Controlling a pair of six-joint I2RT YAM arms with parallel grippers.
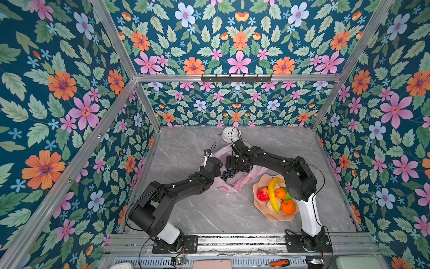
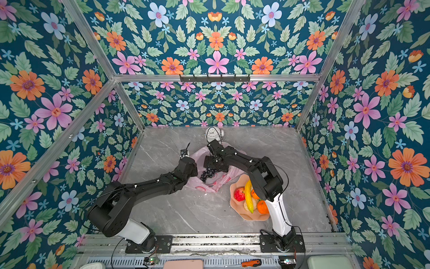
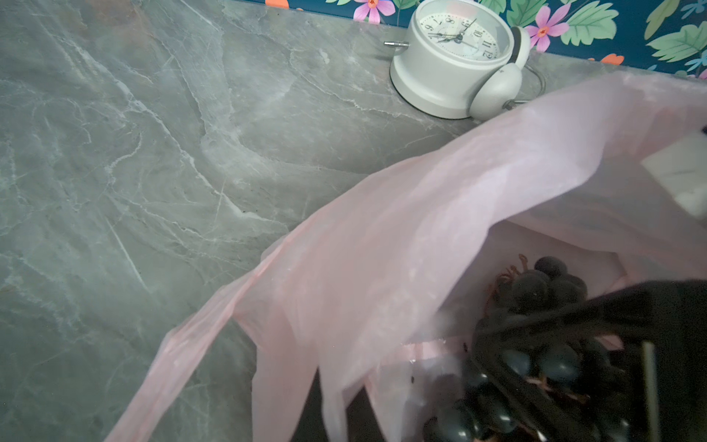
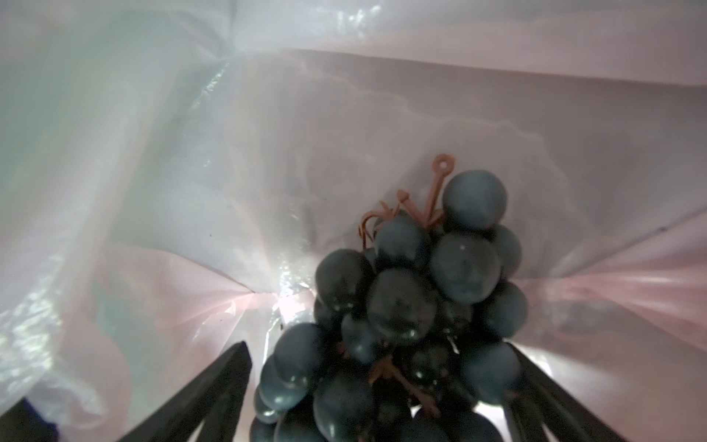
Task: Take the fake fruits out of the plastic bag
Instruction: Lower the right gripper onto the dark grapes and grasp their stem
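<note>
Right gripper (image 1: pixel 232 168), in a top view, hangs spread above the grape bunch (image 1: pixel 229 175) inside the plastic bag (image 1: pixel 232 185); left gripper (image 1: pixel 206 156) pinches the bag's rim. Left wrist view: the bunch (image 3: pixel 547 283) lies under raised film. Right wrist view: fingers (image 4: pixel 229 382) stand wide, flanking the bunch, unclenched.

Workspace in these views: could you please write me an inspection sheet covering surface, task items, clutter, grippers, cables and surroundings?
Surface: grey veined marble tabletop.
Job's things: grape bunch inside the plastic bag; other fake fruits heaped in the peach dish.
Clutter: white alarm clock by the back wall.
Grippers: left gripper shut, apparently pinching the bag's raised rim; right gripper open, straddling the grapes.
Cables: black cables loop off both arms.
Surroundings: floral walls, aluminium frame, hook rail; screwdriver on the front ledge.
</note>
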